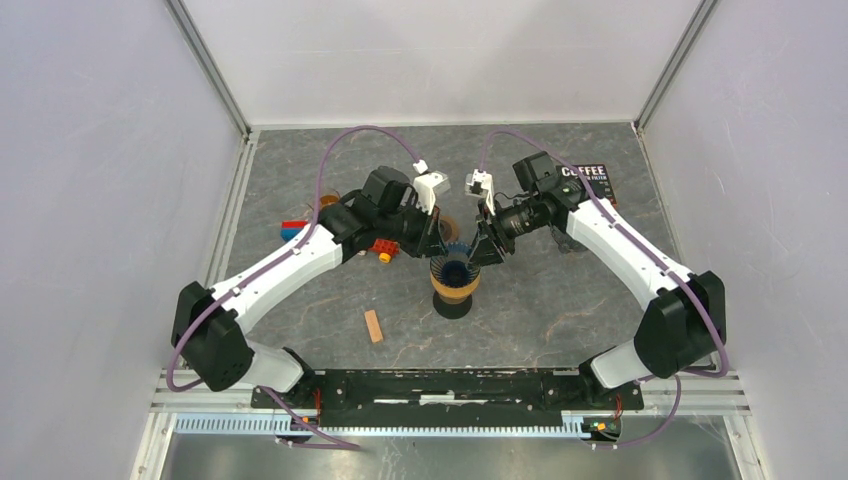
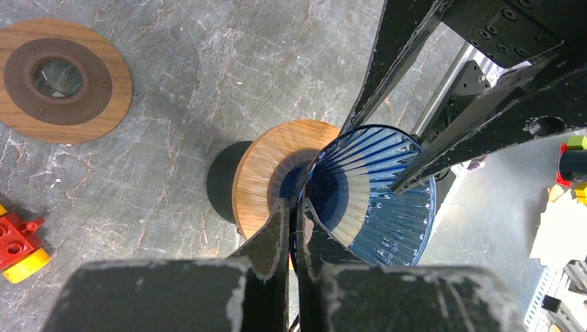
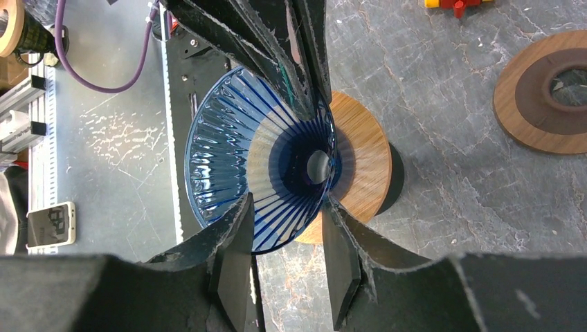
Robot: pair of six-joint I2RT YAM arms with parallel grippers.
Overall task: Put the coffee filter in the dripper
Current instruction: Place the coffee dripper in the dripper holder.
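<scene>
The blue ribbed glass dripper [image 1: 456,268] [image 2: 374,194] [image 3: 228,152] stands on a round wooden collar [image 2: 266,166] [image 3: 363,166] with a black base, mid-table. My left gripper [image 1: 440,248] [image 2: 296,211] is shut on the dripper's rim, the thin glass wall pinched between its fingers [image 3: 301,69]. My right gripper [image 1: 487,250] [image 3: 287,221] is at the opposite rim with its jaws apart, one finger over the bowl and the other outside by the wooden collar. No loose coffee filter shows in any view.
A black box labelled COFFEE FILTER [image 1: 585,183] lies at the back right. A wooden disc with a dark ring [image 2: 59,79] [image 3: 554,93] lies behind the dripper. Red and yellow toy bricks [image 1: 385,248] [image 2: 17,245] and a small wooden block [image 1: 373,326] lie to the left.
</scene>
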